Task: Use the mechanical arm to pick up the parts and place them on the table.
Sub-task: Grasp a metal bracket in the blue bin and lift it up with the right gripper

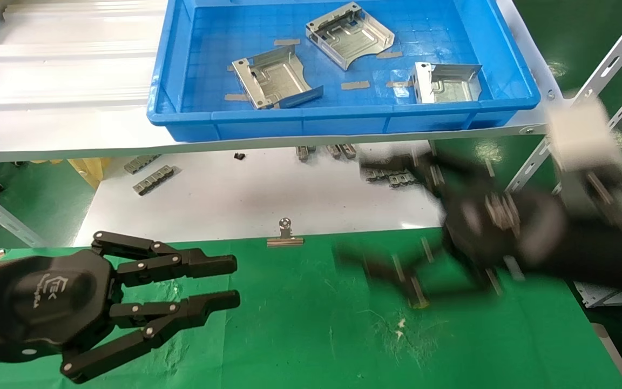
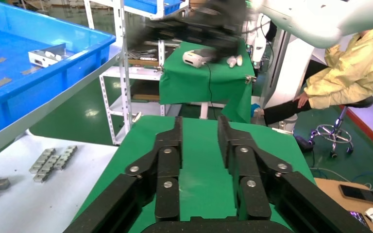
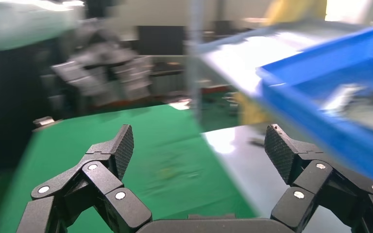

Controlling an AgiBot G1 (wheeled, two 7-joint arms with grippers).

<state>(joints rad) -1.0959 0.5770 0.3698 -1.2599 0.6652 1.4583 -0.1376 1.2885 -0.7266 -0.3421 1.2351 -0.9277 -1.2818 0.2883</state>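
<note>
Three silvery parts [image 1: 276,78] [image 1: 349,35] [image 1: 446,84] lie in the blue tray [image 1: 343,121] on the raised shelf. The mechanical arm, with a white wrist box [image 1: 581,129], is blurred at the right. Its right gripper [image 1: 365,210] hangs open and empty over the border of the white board and the table [image 1: 316,324]. In the right wrist view the right gripper [image 3: 199,141] has its textured fingertips [image 3: 124,145] spread wide, with the tray [image 3: 330,92] off to one side. My left gripper [image 1: 235,282] rests low at the table's near left, open and empty [image 2: 199,131].
A white board [image 1: 235,200] lies between the table and the shelf, with small grey toothed strips [image 1: 151,181] [image 1: 386,175] on it. A metal binder clip [image 1: 285,235] sits on the mat's far edge. Perforated shelf uprights [image 1: 613,59] stand to the right.
</note>
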